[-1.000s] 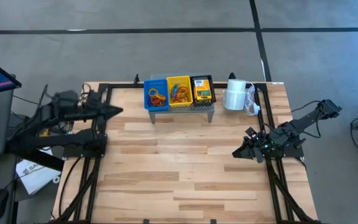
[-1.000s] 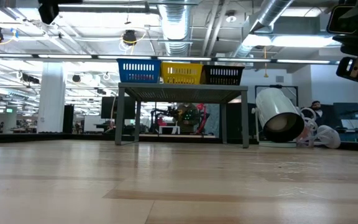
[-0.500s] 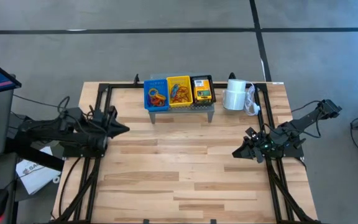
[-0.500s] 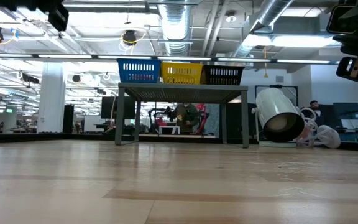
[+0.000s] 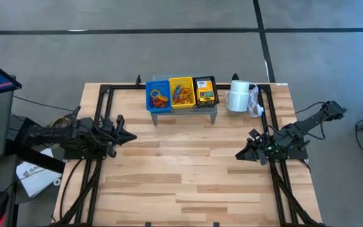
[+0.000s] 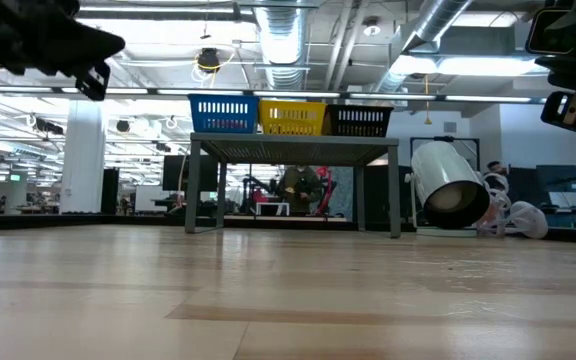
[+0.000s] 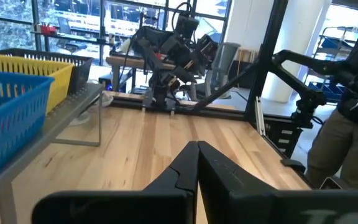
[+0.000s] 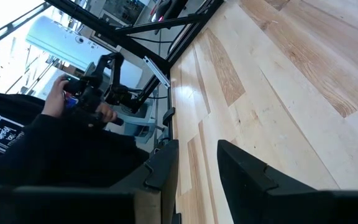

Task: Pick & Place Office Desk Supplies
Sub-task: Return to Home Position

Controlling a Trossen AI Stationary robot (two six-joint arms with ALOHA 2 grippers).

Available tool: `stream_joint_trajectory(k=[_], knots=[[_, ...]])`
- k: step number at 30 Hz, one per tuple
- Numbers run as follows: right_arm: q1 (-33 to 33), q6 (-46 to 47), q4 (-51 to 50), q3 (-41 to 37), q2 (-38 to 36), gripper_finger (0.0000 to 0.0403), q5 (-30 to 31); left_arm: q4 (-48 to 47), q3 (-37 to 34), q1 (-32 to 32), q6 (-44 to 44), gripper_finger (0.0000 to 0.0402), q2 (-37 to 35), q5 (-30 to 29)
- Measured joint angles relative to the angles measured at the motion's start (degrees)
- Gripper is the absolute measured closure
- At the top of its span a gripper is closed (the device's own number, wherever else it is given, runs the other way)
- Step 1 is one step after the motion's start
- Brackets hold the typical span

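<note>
While the blue basket (image 5: 158,96), the yellow basket (image 5: 181,92) and the black basket (image 5: 205,91) are lined up close side by side on the grey perforated shelf (image 6: 293,143) at the far middle of the desk (image 5: 188,183), both arms are seen well apart from them. Orange and red loops (image 5: 161,99) are held in the blue basket, more loops are heaped in the yellow one, and a yellow-green crayon box (image 5: 205,96) is lodged in the black one. A white lamp with a cylindrical head is set on the desk just beside the shelf's right end, with a loose white cord bundled beside it. The left gripper (image 5: 130,136) is held over the desk's left side, nearer than the shelf and pointed toward the middle; its fingers (image 7: 179,174) are pressed together with nothing between them. The right gripper (image 5: 238,155) is held near the desk's right edge, pointed inward; its fingers (image 8: 241,168) are parted by a narrow gap through which bare wood is seen, and nothing is grasped. Beyond the desk's edge, a person in dark clothing (image 8: 30,155) is caught by the right wrist view.
</note>
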Motion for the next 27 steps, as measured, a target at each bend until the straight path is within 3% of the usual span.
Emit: stream_joint_trajectory(k=[13, 27], knots=[[-0.01, 0.00, 0.00, 0.00, -0.01, 0.0294, 0.02, 3.54, -8.17, 0.00, -0.10, 0.0400, -2.00, 0.02], [-0.01, 0.00, 0.00, 0.00, -0.01, 0.0294, 0.02, 2.44, -8.22, 0.11, -0.07, 0.0400, -1.86, -0.02]])
